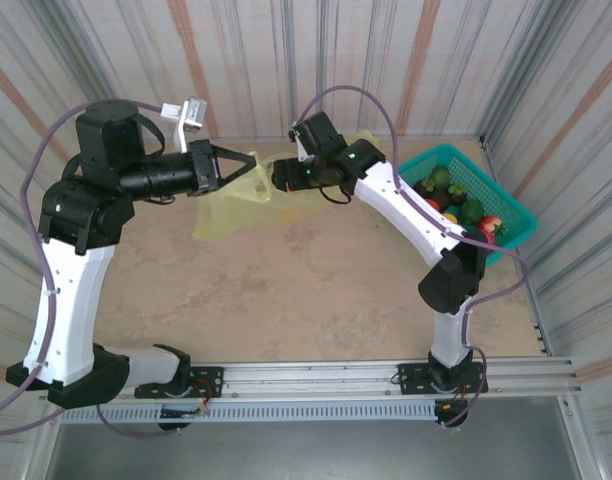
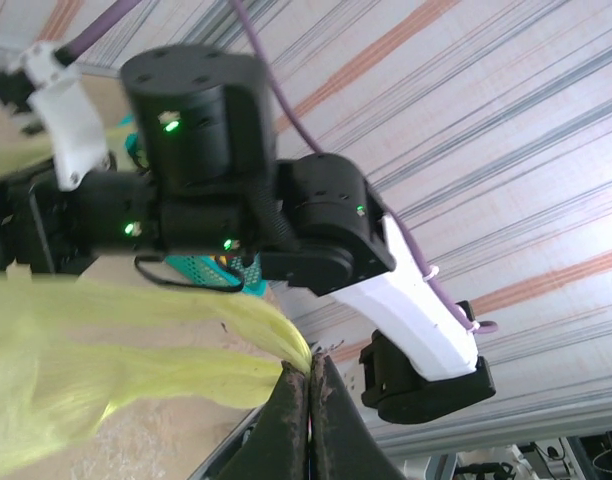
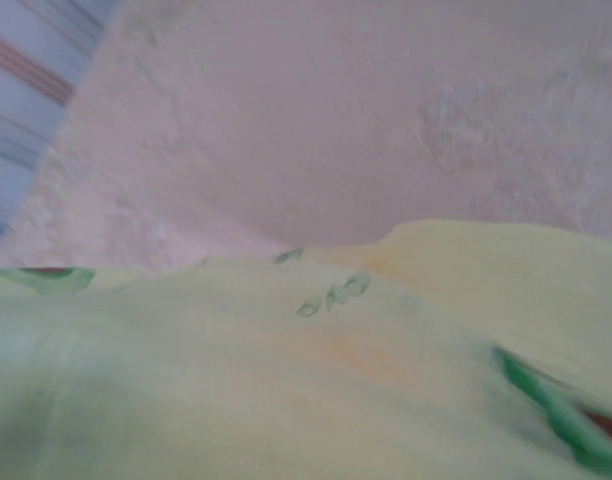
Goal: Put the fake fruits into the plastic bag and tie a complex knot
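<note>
With the left tool (image 2: 308, 370) pinching only a thin edge of the plastic bag (image 2: 106, 360), and the right tool (image 1: 278, 176) impossible to read as gripping or not, a pull could slip or tear it.

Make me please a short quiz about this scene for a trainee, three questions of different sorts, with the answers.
1. True or false: the teal basket is empty.
2. What is the left gripper shut on? A) a red fruit B) the plastic bag C) the basket's rim
3. Fill in: in the top view, the basket stands at the far ___ corner of the table.

Key: 1 false, fake fruits lie in it. 2 B. 3 right.
</note>
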